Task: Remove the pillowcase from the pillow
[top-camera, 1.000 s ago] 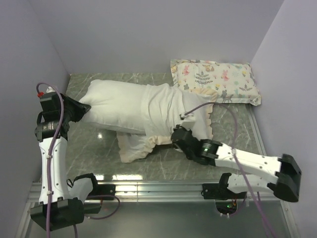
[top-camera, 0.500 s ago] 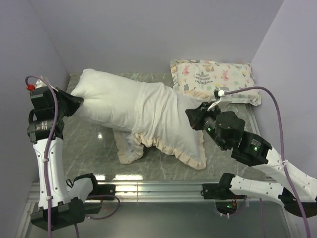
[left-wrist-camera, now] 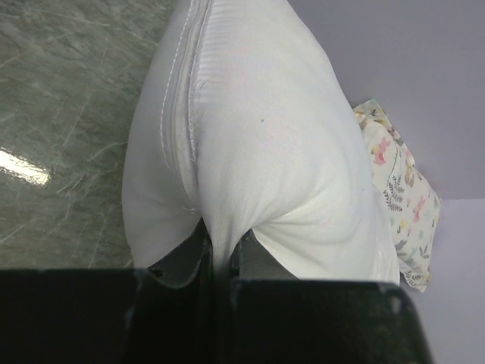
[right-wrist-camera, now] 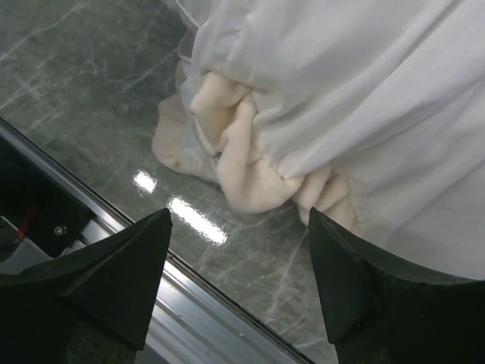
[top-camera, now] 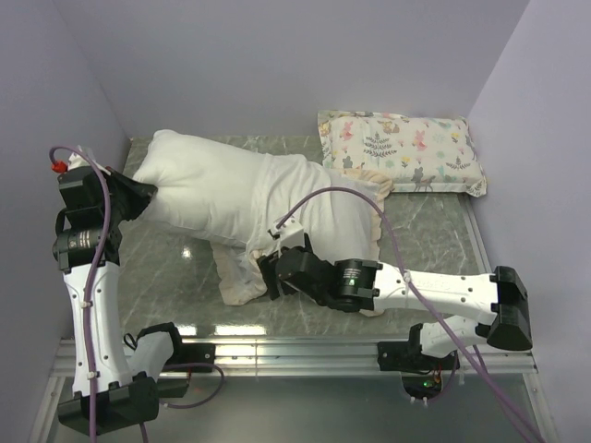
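Top external view: right gripper [top-camera: 271,273] has let go of pillowcase's far end and swung down to near edge — jaws now wide, empty, just beside bunched cream frill [top-camera: 242,284]. Left gripper [top-camera: 138,196] stays clamped on bare corner of pillow [top-camera: 199,180]. Pillowcase [top-camera: 319,217], inside out, still sleeves pillow's right half — likely re-grip for next pull. Green-grey marble table [top-camera: 166,268], lilac walls [top-camera: 277,65], print pillow [top-camera: 402,148] back right.
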Controlling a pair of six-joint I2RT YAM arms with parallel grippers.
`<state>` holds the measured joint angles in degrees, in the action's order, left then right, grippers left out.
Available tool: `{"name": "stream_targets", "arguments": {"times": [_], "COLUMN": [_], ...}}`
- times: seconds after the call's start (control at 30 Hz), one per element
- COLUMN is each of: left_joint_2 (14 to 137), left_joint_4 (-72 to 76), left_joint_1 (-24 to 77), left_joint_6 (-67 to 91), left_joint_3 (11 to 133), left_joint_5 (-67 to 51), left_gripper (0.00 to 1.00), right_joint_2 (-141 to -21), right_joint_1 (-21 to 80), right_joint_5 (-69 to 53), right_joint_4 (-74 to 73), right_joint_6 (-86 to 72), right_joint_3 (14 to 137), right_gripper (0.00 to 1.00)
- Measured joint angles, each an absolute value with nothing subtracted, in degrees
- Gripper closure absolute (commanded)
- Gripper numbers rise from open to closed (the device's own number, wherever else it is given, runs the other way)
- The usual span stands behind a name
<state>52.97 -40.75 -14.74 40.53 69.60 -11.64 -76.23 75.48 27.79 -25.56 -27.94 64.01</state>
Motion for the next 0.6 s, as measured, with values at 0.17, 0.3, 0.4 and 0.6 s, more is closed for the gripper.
{"name": "stream_targets", "arguments": {"times": [0.17,0.3,0.4,0.6], "left_joint_2": [52.47,52.1,51.75,50.22], "left_joint_4": [-40.16,-40.18,-40.21,-40.45], "left_joint_1": [-14.63,-14.63,-14.52,-14.52], "left_joint_6": [40.49,40.45,40.07,39.64], "left_joint_3": [68.71,68.58,68.49,67.61], "left_joint_5": [-11.51,-11.27,-11.2,-10.59], "left_gripper": [0.99,0.99,0.99,1.0], "right_joint_2": [-79.61,-85.3,-89.76,-88.79], "right_joint_1": [75.92,75.88,75.55,74.72], "right_joint_5": [29.43,32.29,36.18,43.16], "right_joint_4": [-21.67,-20.18,-21.43,-23.33], "right_joint_6": [-31.14,-32.25,-32.71,-31.97], "right_joint_3": [62.59,62.92,64.53,65.76], "right_gripper": [0.16,0.22,0.47,1.0]}}
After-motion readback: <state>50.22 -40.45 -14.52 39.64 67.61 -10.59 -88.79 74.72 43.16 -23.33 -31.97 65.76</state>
